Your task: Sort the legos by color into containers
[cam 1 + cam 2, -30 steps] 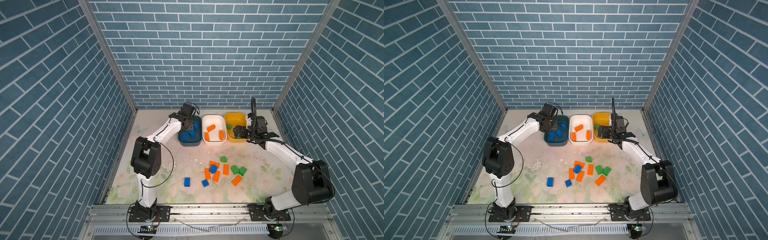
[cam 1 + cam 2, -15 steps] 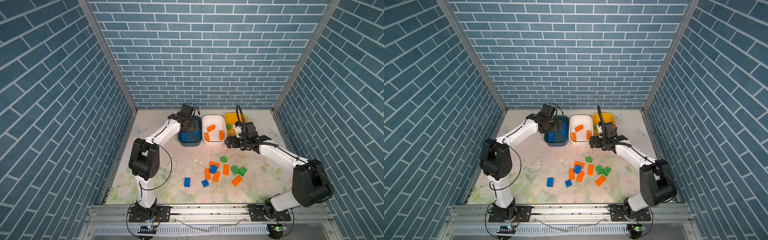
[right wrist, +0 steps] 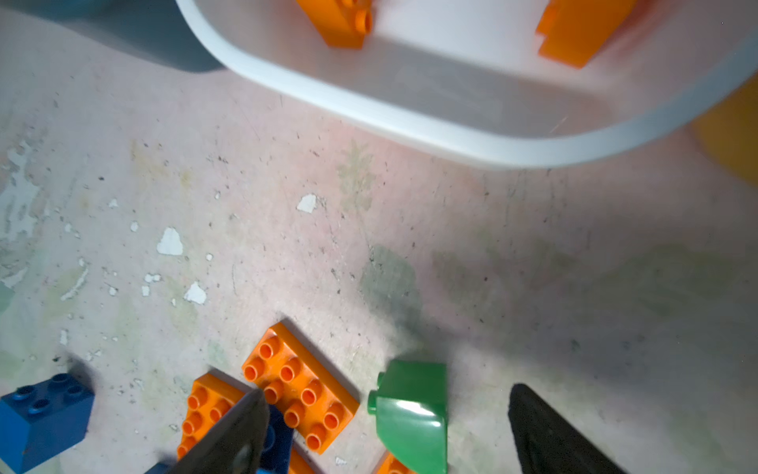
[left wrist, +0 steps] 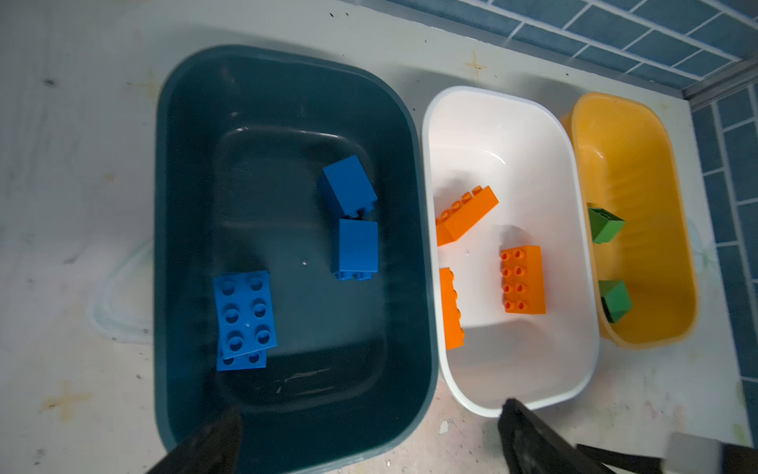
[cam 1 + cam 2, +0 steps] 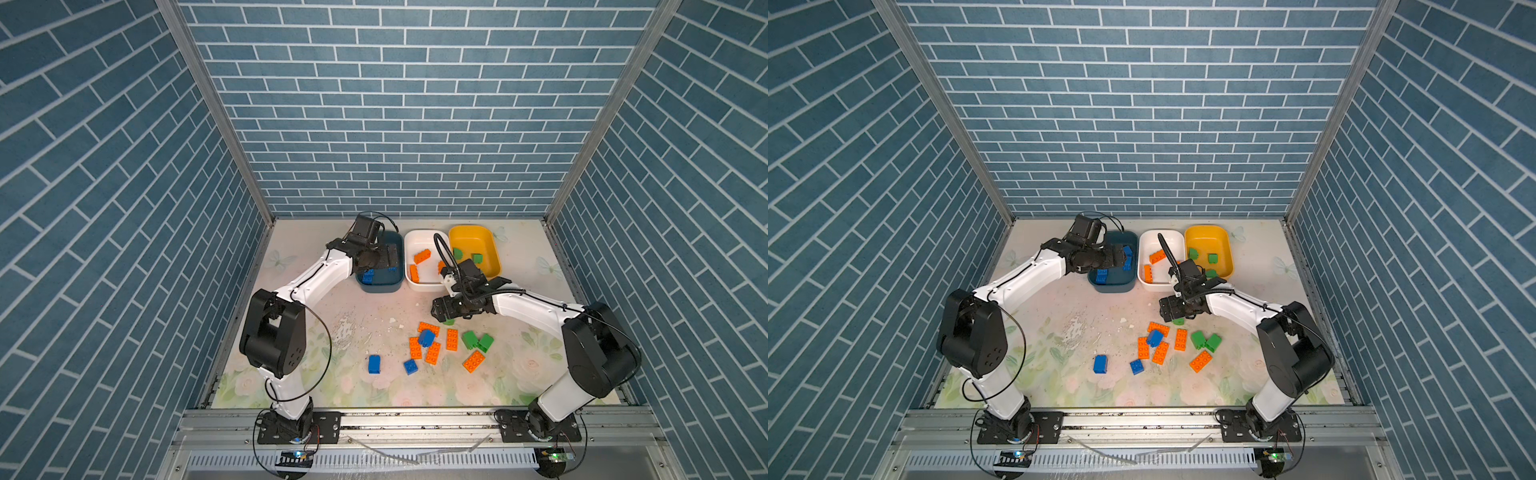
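1. Scuffed floral counter (image 5: 332,316), hemmed by blue brick-pattern walls (image 5: 415,124); three tubs line up at twelve o'clock.
2. At eleven o'clock the left end effector (image 4: 369,414) hangs spread and empty over the teal tub (image 4: 287,82), where the blue bricks (image 4: 245,312) collect.
3. The white tub (image 4: 512,98) takes orange bricks (image 4: 523,279), and the yellow tub (image 4: 640,123) takes green bricks (image 4: 605,223).
4. Loose legos (image 5: 432,353) lie at five o'clock. The right end effector (image 3: 389,394) sits low, jaws spread either side of a tipped green brick (image 3: 412,410) and not pinching it, presumably lining up a grasp.
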You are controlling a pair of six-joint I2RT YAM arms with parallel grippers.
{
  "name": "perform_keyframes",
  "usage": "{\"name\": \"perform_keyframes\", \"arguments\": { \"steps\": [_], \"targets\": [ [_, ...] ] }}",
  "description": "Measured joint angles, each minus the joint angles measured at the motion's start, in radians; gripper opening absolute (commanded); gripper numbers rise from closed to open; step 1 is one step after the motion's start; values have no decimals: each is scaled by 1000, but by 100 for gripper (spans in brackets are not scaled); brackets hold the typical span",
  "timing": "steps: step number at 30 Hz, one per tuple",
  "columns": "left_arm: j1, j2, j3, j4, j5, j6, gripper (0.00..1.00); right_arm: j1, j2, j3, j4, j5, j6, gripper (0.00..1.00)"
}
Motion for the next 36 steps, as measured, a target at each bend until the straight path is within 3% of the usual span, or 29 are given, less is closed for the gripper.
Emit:
{"name": "perform_keyframes", "arguments": {
  "steps": [8,18,28,36],
  "targets": [
    [0,-101,-135,71,57,-57,99,47,64,3,-58,15,-1,78],
    [0,-113,-157,88,59,-74,99,61,106,58,-101,95,0,54],
    [0,-113,-165,92,59,-76,99,66,109,61,-101,126,2,38],
    [-2,-113,-165,92,58,-76,99,63,82,60,-100,157,0,38]
  ]
}}
